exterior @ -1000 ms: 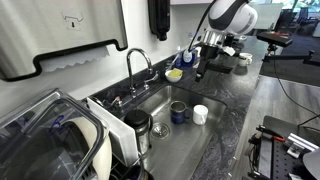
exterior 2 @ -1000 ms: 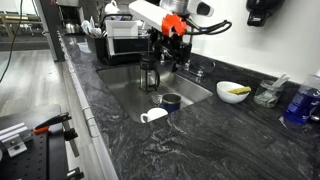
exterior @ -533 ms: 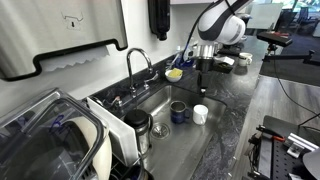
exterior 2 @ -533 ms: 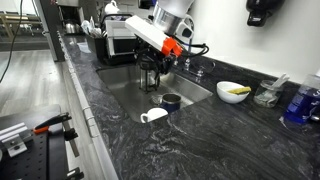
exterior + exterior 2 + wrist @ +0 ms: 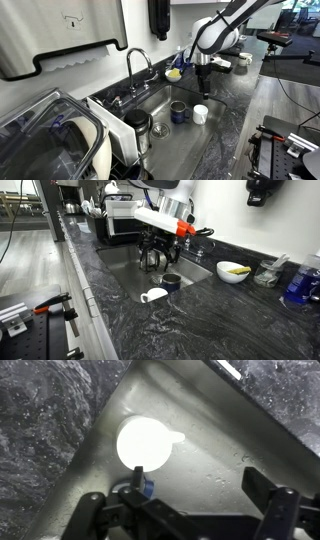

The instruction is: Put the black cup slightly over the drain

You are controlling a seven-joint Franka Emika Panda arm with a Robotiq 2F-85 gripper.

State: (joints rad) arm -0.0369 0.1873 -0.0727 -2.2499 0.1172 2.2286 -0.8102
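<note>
The black cup (image 5: 179, 111) stands upright in the sink, next to a white cup (image 5: 200, 114); both also show in an exterior view, the black cup (image 5: 171, 281) behind the white cup (image 5: 153, 296). My gripper (image 5: 203, 84) hangs open and empty above the sink, over the cups, and shows in the other exterior view too (image 5: 157, 260). In the wrist view the open gripper (image 5: 200, 490) looks down on the sink floor, with the white cup (image 5: 143, 442) just beyond the left finger. The black cup and the drain are not clear in the wrist view.
The sink basin (image 5: 205, 135) is set in a dark stone counter (image 5: 200, 320). A faucet (image 5: 133, 62) stands behind it. A metal container (image 5: 160, 129) and a dish rack (image 5: 95, 140) sit at one end. A bowl with yellow contents (image 5: 234, 272) is on the counter.
The arm has swung over the sink and come down toward the cups, with the gripper staying open. The cups have not moved.
</note>
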